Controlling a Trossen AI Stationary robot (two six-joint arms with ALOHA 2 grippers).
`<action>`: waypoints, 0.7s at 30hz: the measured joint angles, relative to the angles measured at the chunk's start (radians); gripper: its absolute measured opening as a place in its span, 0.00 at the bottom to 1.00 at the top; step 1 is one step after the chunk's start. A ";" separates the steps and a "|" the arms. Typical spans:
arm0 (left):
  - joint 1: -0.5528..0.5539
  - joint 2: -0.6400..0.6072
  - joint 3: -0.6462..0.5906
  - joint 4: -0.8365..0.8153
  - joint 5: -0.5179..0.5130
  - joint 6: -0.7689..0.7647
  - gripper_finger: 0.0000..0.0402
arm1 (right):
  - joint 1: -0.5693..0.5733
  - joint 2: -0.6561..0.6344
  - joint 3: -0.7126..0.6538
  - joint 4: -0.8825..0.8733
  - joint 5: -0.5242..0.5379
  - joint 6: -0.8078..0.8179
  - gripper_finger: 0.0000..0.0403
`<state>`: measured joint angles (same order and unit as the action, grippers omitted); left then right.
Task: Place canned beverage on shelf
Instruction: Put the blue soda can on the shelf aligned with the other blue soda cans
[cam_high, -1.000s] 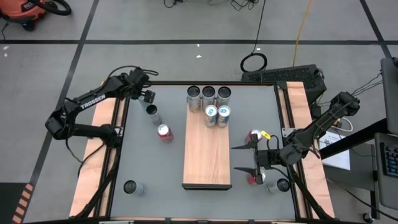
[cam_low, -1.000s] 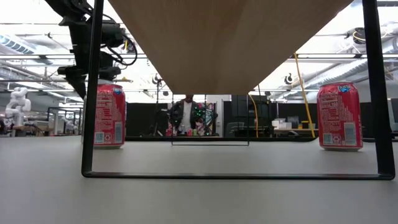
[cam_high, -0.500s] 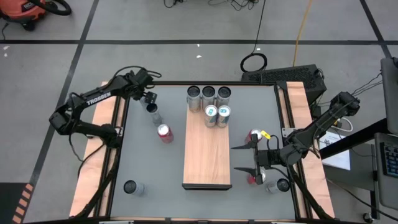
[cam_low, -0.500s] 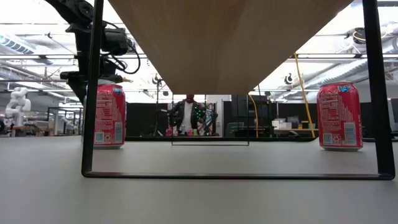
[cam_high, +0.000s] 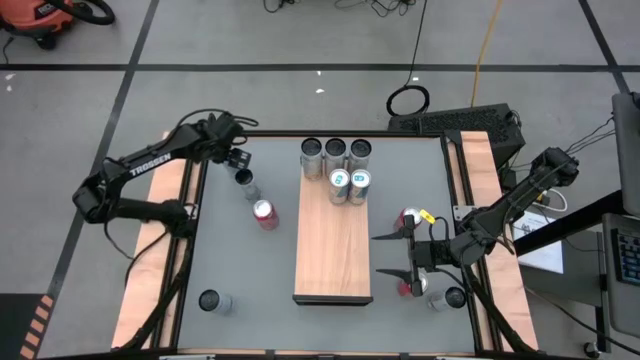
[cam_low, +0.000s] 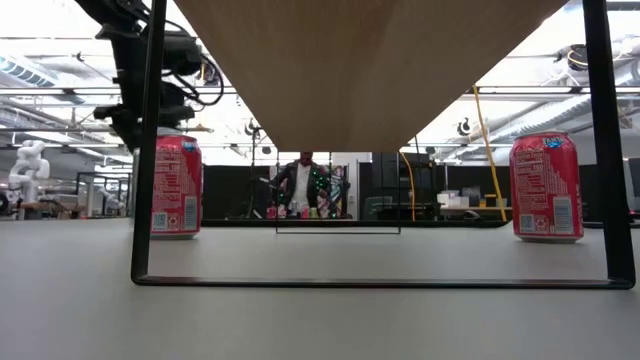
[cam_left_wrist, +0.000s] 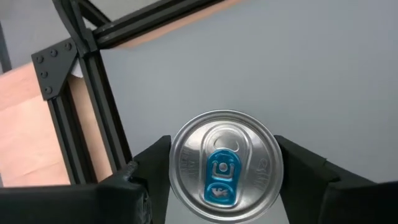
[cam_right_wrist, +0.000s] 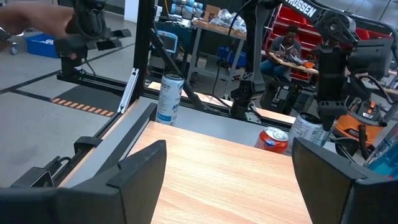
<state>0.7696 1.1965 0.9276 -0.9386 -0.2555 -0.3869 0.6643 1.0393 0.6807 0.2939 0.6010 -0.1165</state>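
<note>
At the table's (cam_high: 230, 260) ten o'clock corner, the left gripper (cam_left_wrist: 217, 165) straddles an upright can (cam_left_wrist: 221, 165), jaws flanking its rim, contact unclear. The shelf (cam_high: 333, 245) lies at the table's centre; the right gripper (cam_high: 385, 254) waits, wide open.

One shelf (cam_high: 333, 255) is lying at the table's centre. Five silver cans are standing on its twelve o'clock end: a row of three (cam_high: 335, 150) and a blue-tabbed pair (cam_high: 339, 180) beside that row. Three more silver cans are sitting on the grey tabletop (cam_high: 240, 260): a can at ten o'clock (cam_high: 245, 178), a can at seven (cam_high: 210, 300) and a can at four (cam_high: 455, 297). Three red cans are standing there too: a can at nine o'clock (cam_high: 265, 212), a can at three (cam_high: 408, 217), and a half-hidden can at four (cam_high: 404, 287). Two arms are flanking the table.
</note>
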 joint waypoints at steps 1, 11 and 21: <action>-0.006 -0.007 0.000 0.000 0.000 0.000 0.53 | 0.000 0.000 0.000 0.000 0.000 0.000 0.72; -0.095 -0.134 0.048 0.002 0.000 0.011 0.56 | 0.000 0.016 0.000 0.017 0.000 0.004 0.72; -0.343 -0.326 0.167 0.047 0.102 0.038 0.56 | -0.010 0.092 0.000 0.132 0.000 0.014 0.72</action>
<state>0.4269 0.8704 1.0943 -0.8918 -0.1539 -0.3494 0.6544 1.1315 0.6807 0.4258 0.6014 -0.1022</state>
